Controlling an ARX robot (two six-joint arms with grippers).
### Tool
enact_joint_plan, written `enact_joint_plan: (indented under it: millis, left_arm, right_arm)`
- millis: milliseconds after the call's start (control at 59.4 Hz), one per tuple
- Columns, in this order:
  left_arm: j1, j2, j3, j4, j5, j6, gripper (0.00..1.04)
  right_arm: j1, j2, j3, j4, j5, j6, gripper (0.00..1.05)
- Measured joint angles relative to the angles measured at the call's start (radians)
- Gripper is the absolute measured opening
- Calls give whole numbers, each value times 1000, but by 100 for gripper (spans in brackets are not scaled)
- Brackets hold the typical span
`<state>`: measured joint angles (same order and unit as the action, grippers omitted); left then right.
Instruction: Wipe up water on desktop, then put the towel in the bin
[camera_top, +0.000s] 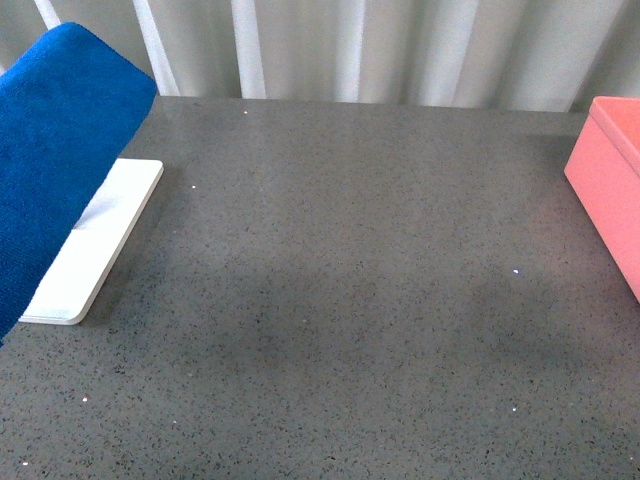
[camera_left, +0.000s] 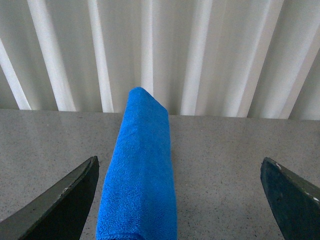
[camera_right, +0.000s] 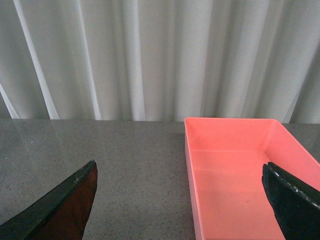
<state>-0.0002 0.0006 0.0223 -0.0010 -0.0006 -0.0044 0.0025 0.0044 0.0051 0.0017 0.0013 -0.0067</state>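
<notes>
Since the towel (camera_top: 65, 150) hangs over the tray (camera_top: 110, 220) at the left, ungripped, you are at the first step. Both the left hand (camera_left: 178, 160) and right hand (camera_right: 178, 164) are open and empty. Grasp the towel next; the darker patch (camera_top: 300, 320) on the surface (camera_top: 400, 170) is perhaps wet.

Left gripper (camera_left: 178, 160): fingers spread wide, held over the desktop (camera_left: 240, 150), pointing toward its far edge. Right gripper (camera_right: 178, 164): likewise spread wide over the desktop.
</notes>
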Motion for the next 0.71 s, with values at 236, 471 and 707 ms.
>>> enact_joint_plan:
  millis: [236,471,707]
  left_arm:
    - [0,0,0,0,0,0,98]
    - [0,0,0,0,0,0,98]
    - [0,0,0,0,0,0,98]
  right_arm:
    - [0,0,0,0,0,0,98]
    - [0,0,0,0,0,0,98]
    - [0,0,0,0,0,0,98]
